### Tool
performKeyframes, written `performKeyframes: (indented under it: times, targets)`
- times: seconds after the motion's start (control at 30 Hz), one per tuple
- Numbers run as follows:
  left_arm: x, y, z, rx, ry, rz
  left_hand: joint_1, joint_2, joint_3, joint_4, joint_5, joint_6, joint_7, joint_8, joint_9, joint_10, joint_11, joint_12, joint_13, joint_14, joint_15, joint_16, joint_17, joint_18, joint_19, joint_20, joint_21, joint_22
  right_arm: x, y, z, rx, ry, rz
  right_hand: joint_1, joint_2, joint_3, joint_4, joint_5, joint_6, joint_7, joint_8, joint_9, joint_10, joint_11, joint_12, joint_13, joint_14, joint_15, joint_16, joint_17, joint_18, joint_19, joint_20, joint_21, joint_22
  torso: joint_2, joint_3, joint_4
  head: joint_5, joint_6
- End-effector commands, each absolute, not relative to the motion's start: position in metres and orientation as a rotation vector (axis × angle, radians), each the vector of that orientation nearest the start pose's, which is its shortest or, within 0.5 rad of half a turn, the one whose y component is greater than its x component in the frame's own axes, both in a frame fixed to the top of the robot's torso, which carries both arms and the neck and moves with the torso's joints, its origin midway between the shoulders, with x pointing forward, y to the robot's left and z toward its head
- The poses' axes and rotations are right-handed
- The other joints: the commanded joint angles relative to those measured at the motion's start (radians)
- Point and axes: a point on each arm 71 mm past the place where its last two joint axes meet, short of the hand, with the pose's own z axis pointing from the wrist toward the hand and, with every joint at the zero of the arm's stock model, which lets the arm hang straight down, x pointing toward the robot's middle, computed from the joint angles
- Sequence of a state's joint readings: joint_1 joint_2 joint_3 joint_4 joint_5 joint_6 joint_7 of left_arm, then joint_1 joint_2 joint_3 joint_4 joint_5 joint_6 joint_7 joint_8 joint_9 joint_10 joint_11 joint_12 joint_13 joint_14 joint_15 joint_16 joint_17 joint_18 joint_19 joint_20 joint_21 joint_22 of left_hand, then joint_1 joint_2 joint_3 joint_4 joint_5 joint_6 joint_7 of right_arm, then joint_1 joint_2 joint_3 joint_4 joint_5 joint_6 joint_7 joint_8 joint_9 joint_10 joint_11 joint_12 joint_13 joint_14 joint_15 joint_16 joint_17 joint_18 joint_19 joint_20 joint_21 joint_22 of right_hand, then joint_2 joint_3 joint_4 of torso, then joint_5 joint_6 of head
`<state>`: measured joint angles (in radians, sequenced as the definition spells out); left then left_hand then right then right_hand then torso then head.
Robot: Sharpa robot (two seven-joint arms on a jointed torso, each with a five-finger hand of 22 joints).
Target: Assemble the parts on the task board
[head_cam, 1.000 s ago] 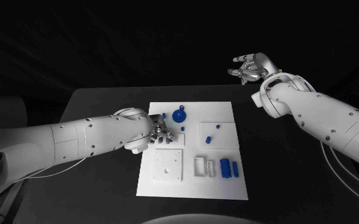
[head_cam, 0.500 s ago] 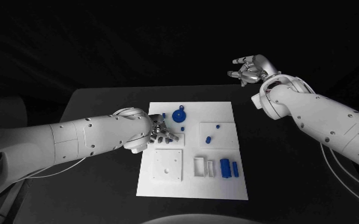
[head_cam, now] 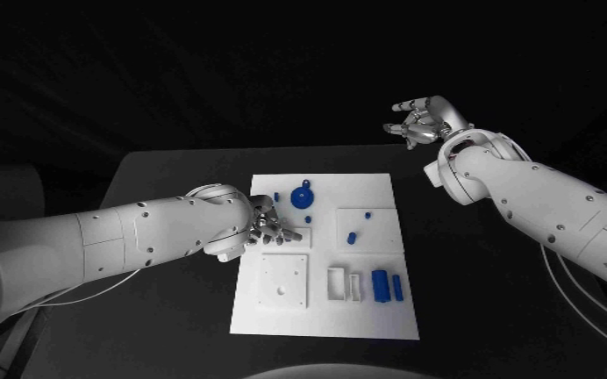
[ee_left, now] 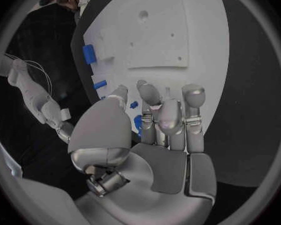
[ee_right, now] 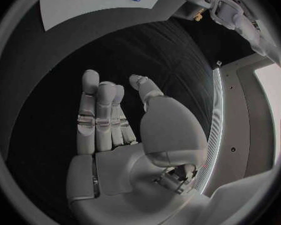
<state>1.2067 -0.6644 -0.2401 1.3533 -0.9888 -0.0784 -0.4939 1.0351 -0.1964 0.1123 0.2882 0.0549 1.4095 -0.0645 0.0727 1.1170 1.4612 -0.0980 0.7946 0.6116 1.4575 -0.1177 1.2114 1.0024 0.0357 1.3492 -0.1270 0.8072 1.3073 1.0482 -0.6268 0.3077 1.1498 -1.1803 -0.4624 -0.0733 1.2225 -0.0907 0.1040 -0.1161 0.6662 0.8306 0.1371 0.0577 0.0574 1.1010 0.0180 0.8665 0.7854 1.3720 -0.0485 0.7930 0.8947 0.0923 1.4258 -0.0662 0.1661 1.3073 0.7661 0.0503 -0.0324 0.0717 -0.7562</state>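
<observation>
Board [head_cam: 326, 256] lies mid-frame on the table [head_cam: 165, 177]. Left hand [head_cam: 268, 226] sits over the board's left edge, fingers [ee_left: 170, 116] extended and close together; can't tell if anything is held. Right hand [head_cam: 424, 121] raised at upper right, fingers apart, empty. Blue parts [head_cam: 303, 196] scattered over board.

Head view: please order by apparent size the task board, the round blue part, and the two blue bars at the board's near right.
1. task board
2. two blue bars, one much wider than the other
3. round blue part, which sits farther away.
</observation>
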Motion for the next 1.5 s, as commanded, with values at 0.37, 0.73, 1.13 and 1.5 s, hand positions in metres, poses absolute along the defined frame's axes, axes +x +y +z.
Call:
performKeyframes:
  times: [0.37,0.73,1.13,1.5]
  targets:
    - [0.487,0.194,-0.259,-0.264,2.333,-0.433,0.010,0.017,0.010,-0.003,-0.007,-0.030,0.007,-0.006,-0.020,0.047,-0.001,-0.010,-0.006,-0.007,-0.004,-0.018,-0.013,-0.016,-0.005,-0.013,-0.032,0.053,0.563,-0.233,-0.174,0.485,1.439,0.715,-0.002,0.004,0.000,-0.006,0.004,-0.004,0.000,-0.001,0.001,-0.007,-0.001,-0.001,-0.002,-0.006,-0.003,0.000,-0.002,0.009,-0.002,-0.003,0.001,0.017,0.000,0.0004,0.0010,0.000,0.009]
    - [0.526,0.209,-0.215,-0.270,2.268,-0.406,-0.022,0.178,-0.030,-0.219,0.012,-0.183,0.060,-0.005,-0.344,0.041,0.023,-0.051,0.029,-0.017,0.009,-0.055,-0.042,0.001,-0.010,0.001,-0.109,0.041,0.563,-0.233,-0.175,0.489,1.441,0.716,-0.004,0.002,0.014,-0.009,0.016,-0.005,0.000,-0.001,0.001,-0.006,-0.001,-0.002,-0.004,-0.007,-0.004,0.001,-0.001,0.009,-0.002,-0.004,0.001,0.018,0.002,-0.0009,-0.0021,0.003,0.025]
    - [0.567,0.216,-0.202,-0.269,2.318,-0.309,-0.027,0.188,-0.047,-0.234,0.016,-0.258,0.095,-0.005,-0.641,0.030,0.044,-0.064,0.047,-0.030,0.021,-0.076,-0.062,0.013,-0.020,0.013,-0.159,0.037,0.564,-0.230,-0.176,0.489,1.445,0.721,-0.006,0.002,0.014,-0.008,0.017,-0.006,0.000,-0.001,0.001,-0.007,-0.001,-0.001,-0.004,-0.006,-0.003,0.001,-0.002,0.009,-0.002,-0.004,0.001,0.018,0.010,-0.0023,-0.0158,0.020,0.040]
    - [0.588,0.219,-0.201,-0.269,2.324,-0.268,-0.025,0.199,-0.054,-0.268,0.169,-0.274,0.100,-0.006,-0.659,0.011,0.047,-0.061,0.054,-0.042,0.022,-0.086,-0.070,0.014,-0.034,0.013,-0.185,0.032,0.564,-0.227,-0.176,0.488,1.446,0.727,-0.010,0.003,0.014,-0.003,0.018,-0.009,0.001,-0.001,0.001,-0.007,-0.001,-0.001,-0.004,-0.007,-0.003,0.001,-0.002,0.009,-0.003,-0.003,0.001,0.017,0.017,-0.0040,-0.0238,0.029,0.055]
